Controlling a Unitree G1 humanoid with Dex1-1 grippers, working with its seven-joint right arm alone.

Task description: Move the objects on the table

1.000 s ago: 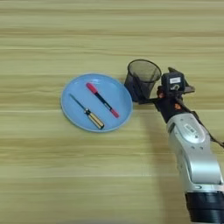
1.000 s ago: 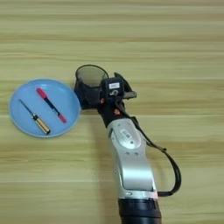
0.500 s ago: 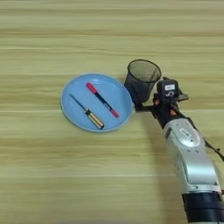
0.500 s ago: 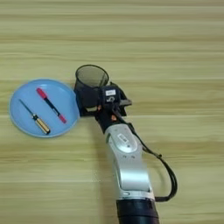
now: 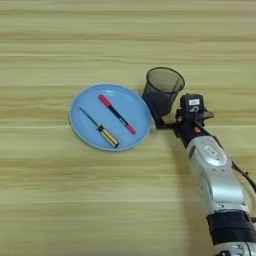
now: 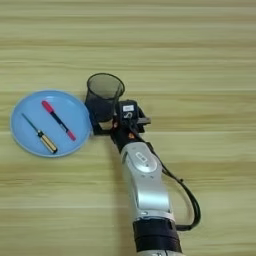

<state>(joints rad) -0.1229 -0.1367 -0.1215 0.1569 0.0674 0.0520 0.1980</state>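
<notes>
Jaws cannot be read on the right gripper, its fingers lost against the black wire-mesh pen cup at centre frame; marker and a small screwdriver lie on the blue plate, centre left on the table.

Looking steeply down on the tabletop from overhead, side by side; sharing nearly everything, right view shifted further right

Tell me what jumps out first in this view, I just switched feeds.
The blue plate left of centre, holding a red-capped marker and a small screwdriver side by side. Right beside it stands the black mesh pen cup, with the right gripper low at its base.
</notes>
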